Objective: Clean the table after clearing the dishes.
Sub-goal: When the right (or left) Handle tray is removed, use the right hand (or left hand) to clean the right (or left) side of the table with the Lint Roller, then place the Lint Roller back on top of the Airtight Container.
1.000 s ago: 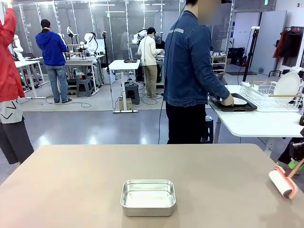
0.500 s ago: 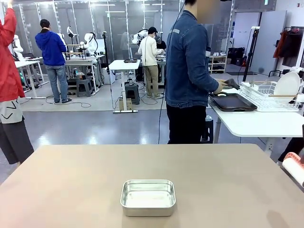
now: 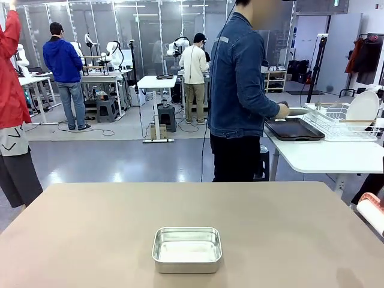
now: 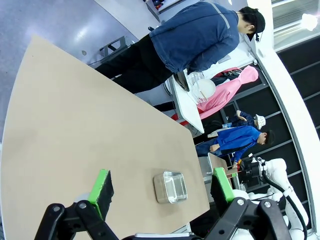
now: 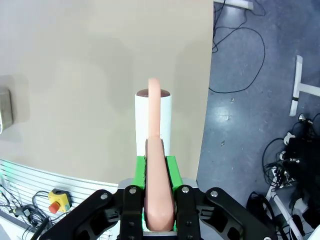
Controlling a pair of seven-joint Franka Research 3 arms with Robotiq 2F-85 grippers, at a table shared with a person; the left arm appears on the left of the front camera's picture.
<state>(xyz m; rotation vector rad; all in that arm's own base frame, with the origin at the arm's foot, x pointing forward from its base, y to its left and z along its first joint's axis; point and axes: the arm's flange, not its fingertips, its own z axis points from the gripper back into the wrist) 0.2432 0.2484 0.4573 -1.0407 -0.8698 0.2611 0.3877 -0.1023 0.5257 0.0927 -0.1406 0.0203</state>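
The beige table (image 3: 90, 240) spreads across the front view. At its right edge hangs a lint roller (image 3: 373, 215) with a white roll and a pink handle. In the right wrist view my right gripper (image 5: 155, 172) is shut on that pink handle, and the white roller (image 5: 153, 117) hovers over the table (image 5: 75, 75) near its edge. My left gripper (image 4: 161, 184) is open high above the table (image 4: 75, 125), with nothing between its green pads. Of the dishes, a white plate (image 3: 363, 107) stands in a wire rack, beside a dark tray (image 3: 294, 129) on the white side table.
A small steel pan (image 3: 187, 249) sits at the near middle of the table. A person in a denim jacket (image 3: 240, 78) stands beyond the far edge, turned to the white side table (image 3: 324, 157), hands near the tray. Other people work farther off.
The lint roller has lifted and drawn right, to the picture's edge. The person took the white dish off the dark tray and moved their hands toward the rack.
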